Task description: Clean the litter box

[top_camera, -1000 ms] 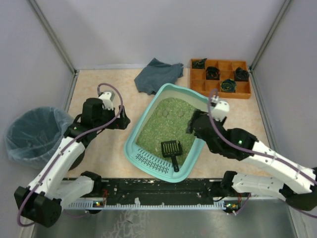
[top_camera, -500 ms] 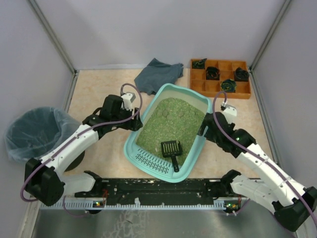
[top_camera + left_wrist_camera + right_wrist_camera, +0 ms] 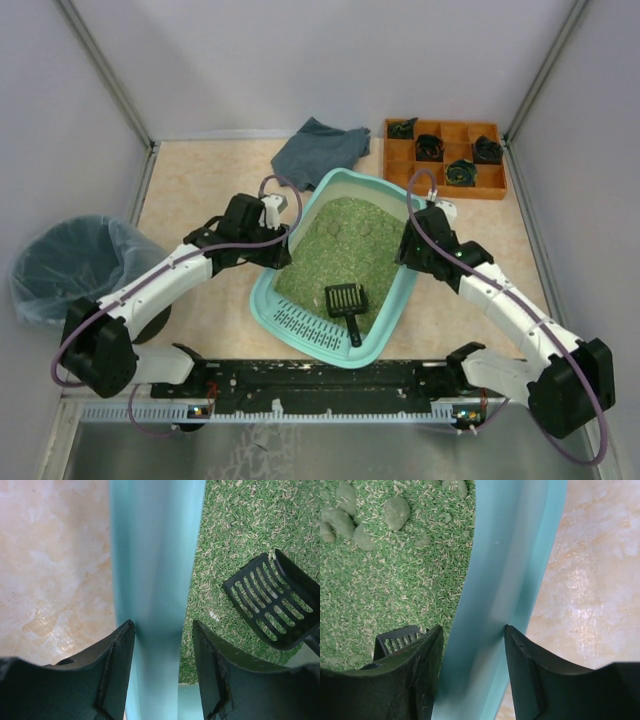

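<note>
From above, one litter box (image 3: 300, 322) is seen between the two arms, with one black scoop (image 3: 345, 305) laid inside. One bin (image 3: 60, 265) is kept at the left.

At the left wrist, one wall is straddled by the half-closed left gripper (image 3: 162, 625). Whether it is squeezed cannot be told.

At the right wrist, the other wall is between the closing fingers of the right gripper (image 3: 474, 627), likely so the box can be held on both sides.

Pale grey walls (image 3: 300, 60) enclose a beige mottled tabletop (image 3: 200, 180), possibly stone-patterned, under even light.
</note>
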